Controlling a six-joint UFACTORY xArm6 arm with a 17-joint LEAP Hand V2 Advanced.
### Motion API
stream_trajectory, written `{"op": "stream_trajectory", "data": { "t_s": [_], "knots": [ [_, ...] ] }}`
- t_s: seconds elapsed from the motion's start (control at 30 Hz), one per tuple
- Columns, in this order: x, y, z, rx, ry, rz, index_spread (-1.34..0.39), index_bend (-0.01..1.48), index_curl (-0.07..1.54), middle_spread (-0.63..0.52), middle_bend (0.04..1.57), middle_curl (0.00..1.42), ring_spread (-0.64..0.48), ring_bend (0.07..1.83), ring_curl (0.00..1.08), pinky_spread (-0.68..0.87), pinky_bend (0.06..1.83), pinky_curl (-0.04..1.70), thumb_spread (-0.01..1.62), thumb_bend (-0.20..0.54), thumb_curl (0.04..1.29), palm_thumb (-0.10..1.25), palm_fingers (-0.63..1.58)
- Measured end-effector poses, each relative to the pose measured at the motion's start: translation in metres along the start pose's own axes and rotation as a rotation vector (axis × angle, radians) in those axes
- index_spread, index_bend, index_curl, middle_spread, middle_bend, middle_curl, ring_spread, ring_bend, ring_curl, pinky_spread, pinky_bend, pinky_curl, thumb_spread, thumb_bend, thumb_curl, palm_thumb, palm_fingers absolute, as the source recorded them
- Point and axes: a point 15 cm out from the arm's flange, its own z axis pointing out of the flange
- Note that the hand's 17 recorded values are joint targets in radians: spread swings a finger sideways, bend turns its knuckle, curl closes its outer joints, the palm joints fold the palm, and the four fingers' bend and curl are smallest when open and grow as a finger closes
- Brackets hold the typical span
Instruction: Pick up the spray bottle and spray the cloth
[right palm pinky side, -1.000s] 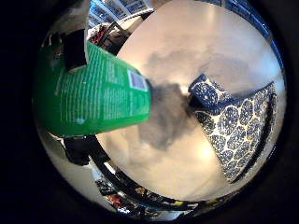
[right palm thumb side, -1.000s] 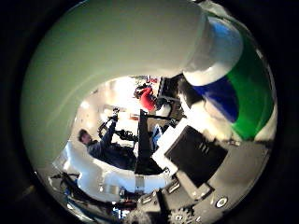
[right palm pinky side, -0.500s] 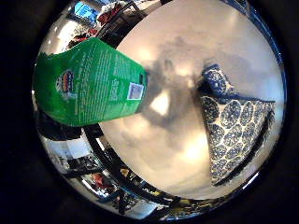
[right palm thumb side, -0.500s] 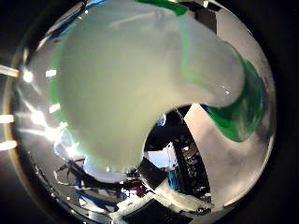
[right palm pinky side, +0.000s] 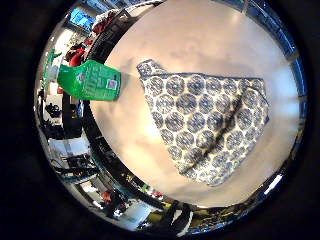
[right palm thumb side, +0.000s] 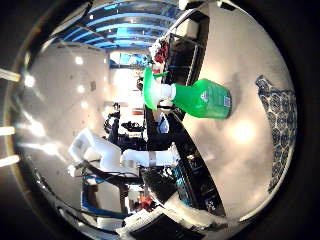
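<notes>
Green spray bottle (right palm thumb side: 202, 98) upright on table (right palm pinky side: 210, 45) near patterned cloth (right palm pinky side: 210, 125); hand's state perhaps unknowable, unseen.

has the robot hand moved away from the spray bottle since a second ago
Yes. The spray bottle filled the palm views before; now it stands small near the table edge beside the cloth, so the palm has backed off.

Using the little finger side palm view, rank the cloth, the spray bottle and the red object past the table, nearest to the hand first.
1. Cloth, spread on the table, filling the view.
2. Spray bottle, by the table's edge.
3. Red object, beyond the table.
</notes>
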Motion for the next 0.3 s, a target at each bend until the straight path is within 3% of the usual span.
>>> {"op": "stream_trajectory", "data": {
  "t_s": [0.3],
  "knots": [
    [0.021,0.066,-0.036,-0.023,0.081,0.034,-0.40,0.16,0.24,0.05,0.18,0.27,0.11,0.24,0.26,0.39,0.40,0.34,0.91,-0.031,0.29,0.39,-0.03]
  ]
}}
